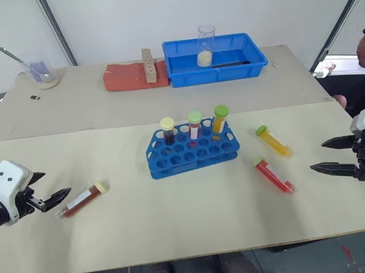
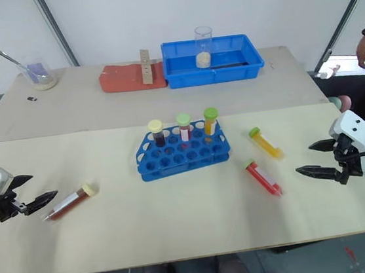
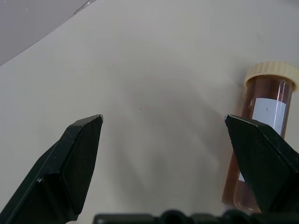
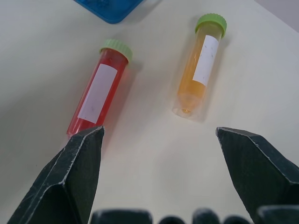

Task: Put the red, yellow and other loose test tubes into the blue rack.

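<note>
Blue rack [image 1: 193,150] mid-desk, three tubes already seated. Brown tube [image 1: 83,199] lies left of rack, just beside the spread left tool [image 1: 58,195]. Red tube [image 1: 273,175] and yellow tube [image 1: 273,141] lie right of rack, near the spread right tool [image 1: 323,156]. Straddle one tube mid-body, then close.

The rack [image 1: 193,150] stands mid-desk [image 1: 179,222] with three capped tubes [image 1: 195,126] upright in its back row. Right of it lie two loose tubes [image 1: 274,175], one [image 1: 273,140] behind the other. Left of it lies another tube [image 1: 83,199]. Behind, at the desk's far edge, sits a tray [image 1: 215,60] holding a beaker [image 1: 206,45].
</note>
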Available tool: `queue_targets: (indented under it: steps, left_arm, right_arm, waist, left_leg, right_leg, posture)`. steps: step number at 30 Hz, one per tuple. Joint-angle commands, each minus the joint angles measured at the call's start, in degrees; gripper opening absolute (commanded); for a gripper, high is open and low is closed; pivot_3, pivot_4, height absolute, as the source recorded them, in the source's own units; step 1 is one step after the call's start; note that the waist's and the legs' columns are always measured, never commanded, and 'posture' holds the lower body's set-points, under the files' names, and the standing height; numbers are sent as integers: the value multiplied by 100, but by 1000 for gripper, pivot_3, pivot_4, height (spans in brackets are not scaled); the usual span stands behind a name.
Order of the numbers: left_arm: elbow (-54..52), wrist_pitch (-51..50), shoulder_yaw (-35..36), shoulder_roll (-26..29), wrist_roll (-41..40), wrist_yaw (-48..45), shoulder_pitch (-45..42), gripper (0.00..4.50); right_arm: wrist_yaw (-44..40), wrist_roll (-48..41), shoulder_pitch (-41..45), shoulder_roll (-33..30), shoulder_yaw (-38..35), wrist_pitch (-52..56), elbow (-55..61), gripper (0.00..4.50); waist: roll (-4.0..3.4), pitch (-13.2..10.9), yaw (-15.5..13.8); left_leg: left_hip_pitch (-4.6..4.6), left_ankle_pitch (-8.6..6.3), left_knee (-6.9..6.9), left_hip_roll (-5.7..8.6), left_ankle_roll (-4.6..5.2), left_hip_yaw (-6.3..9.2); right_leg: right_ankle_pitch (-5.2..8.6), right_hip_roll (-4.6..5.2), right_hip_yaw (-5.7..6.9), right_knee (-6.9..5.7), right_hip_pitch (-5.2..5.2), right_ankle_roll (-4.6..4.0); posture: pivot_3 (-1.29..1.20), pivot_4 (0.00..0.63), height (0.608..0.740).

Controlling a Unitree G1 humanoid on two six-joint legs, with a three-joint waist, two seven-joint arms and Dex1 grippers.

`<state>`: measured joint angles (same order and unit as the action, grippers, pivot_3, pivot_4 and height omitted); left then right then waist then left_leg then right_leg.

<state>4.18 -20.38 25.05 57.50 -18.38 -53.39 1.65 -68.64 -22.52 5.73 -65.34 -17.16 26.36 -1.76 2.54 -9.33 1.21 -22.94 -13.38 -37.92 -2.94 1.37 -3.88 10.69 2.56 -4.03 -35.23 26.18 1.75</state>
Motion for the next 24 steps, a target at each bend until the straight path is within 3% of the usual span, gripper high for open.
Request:
queue_targets:
  steps: [1,16,20,24]
  left_arm:
    - [-58,-73,86,67,-108,-77,-114,4469]
    - [9,85,192,-36,-373,-498,-301,4469]
    - [-975,-673,74,-14,-1129,-868,-286,4469]
    - [-1857,-879,-359,3,-1263,-861,-469,4469]
  right_arm:
    - [-45,7,71,-149,-148,-10,62,4258]
    - [60,-62,194,-33,-184,0,58,4258]
    - [179,-92,317,45,-207,-37,70,4258]
    - [164,-110,528,10,-130,60,99,4258]
  waist:
    - [0,0,-2]
    - [0,0,-16]
    - [0,0,-20]
    - [0,0,-31]
  left_leg:
    - [0,0,0,0,0,0]
    - [2,1,0,1,0,0]
    - [0,1,-3,1,0,0]
    - [-1,1,-18,3,0,0]
  right_leg:
    - [0,0,0,0,0,0]
    - [-5,-1,0,-5,-1,-4]
    - [-5,-1,0,-9,-1,-1]
    - [-7,0,-3,-10,-7,7]
  posture:
    - [0,150,740]
    - [0,150,740]
    - [0,150,740]
    - [0,150,740]
